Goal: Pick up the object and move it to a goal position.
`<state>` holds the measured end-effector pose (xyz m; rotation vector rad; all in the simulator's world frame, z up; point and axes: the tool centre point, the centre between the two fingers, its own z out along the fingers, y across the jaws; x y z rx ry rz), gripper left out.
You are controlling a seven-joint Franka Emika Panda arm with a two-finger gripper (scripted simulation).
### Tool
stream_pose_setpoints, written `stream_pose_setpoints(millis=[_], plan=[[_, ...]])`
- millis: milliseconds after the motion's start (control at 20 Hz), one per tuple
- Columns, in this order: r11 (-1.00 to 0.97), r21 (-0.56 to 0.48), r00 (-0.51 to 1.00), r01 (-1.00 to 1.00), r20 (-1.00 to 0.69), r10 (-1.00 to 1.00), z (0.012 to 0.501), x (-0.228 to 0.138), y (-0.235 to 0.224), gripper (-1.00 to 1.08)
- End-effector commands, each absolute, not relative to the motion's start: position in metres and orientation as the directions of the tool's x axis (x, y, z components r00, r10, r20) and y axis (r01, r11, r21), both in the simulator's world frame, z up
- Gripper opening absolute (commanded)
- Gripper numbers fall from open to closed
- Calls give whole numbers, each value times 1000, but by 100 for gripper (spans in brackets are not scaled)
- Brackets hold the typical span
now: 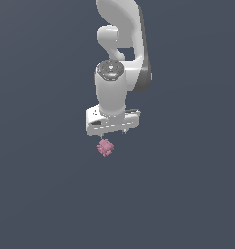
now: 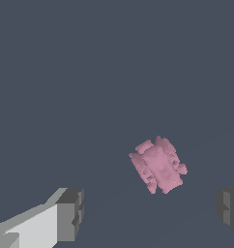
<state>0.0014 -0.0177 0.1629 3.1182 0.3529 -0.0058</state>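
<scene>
The object [image 1: 105,147] is a tiny pink bumpy lump with small knobs, lying on the dark grey floor just below the white gripper [image 1: 114,132] in the exterior view. In the wrist view the object [image 2: 158,165] shows close up, lying between and a little beyond the two dark grey fingertips [image 2: 70,214], nearer the other one. The gripper [image 2: 150,210] is open, its jaws spread wide, with nothing between them. It hovers above the object without touching it.
The white arm [image 1: 120,44] rises above the gripper toward the top of the exterior view. Around the object there is only flat dark grey floor [image 1: 187,185].
</scene>
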Motion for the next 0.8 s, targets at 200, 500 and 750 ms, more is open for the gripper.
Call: stream_pose_setpoints(millis=[200, 500, 750], plan=[[-929, 4, 929, 369, -5, 369, 142, 1, -31, 100], [-865, 4, 865, 501, -5, 501, 123, -1, -43, 100], [-805, 2, 805, 593, -4, 593, 109, -2, -52, 100]])
